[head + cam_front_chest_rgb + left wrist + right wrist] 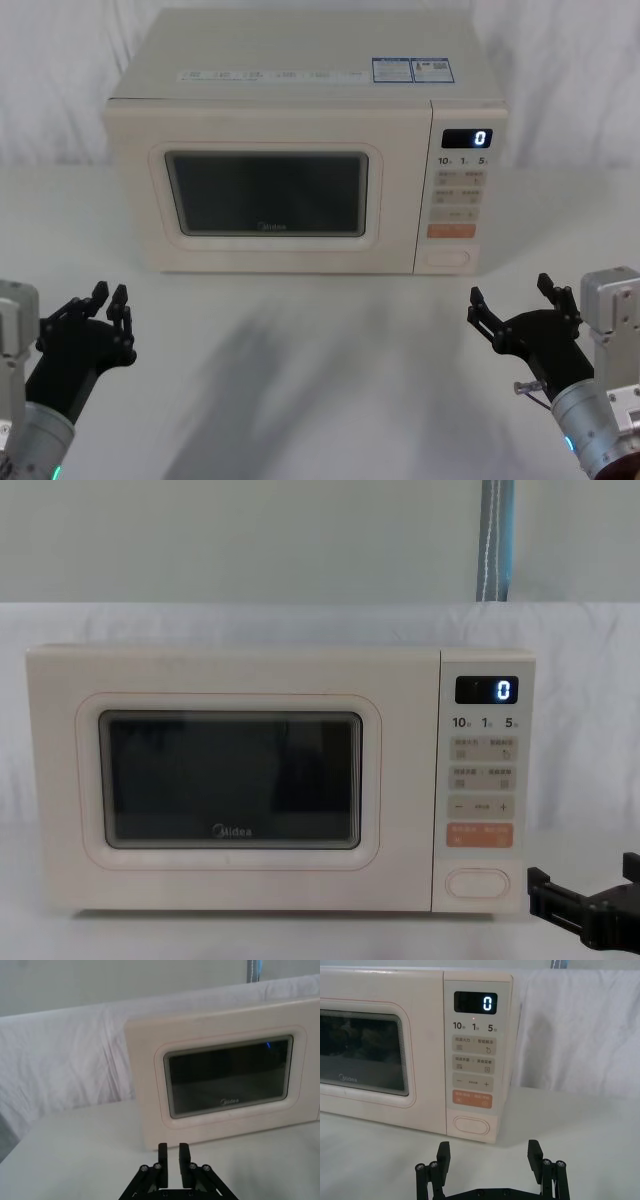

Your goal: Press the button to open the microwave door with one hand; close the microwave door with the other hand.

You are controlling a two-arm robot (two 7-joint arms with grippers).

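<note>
Door's shut, nothing pressed yet. The button (471, 1125) sits at the bottom of the control panel, right of the microwave door (265, 190), just under the orange key (472, 1099). It's a wide cream oval with a raised rim — looks like a stiff plastic latch release, so expect it to need a firm, square push on its middle; off-centre you'd likely slide off the rim.

The right gripper (489, 1152) hovers low over the table in front of the panel, fingers spread wide, not touching anything. You'd probably want them together to press with a single tip.

The left gripper (170, 1152) is parked in front of the door's lower left part, fingers nearly together with a narrow gap.

The door is a big rigid cream panel with a dark rounded window, raised frame and Midea logo. Likely light on its hinge; no handle visible, so close it by pushing flat on the frame near the panel-side edge — not on the window.
</note>
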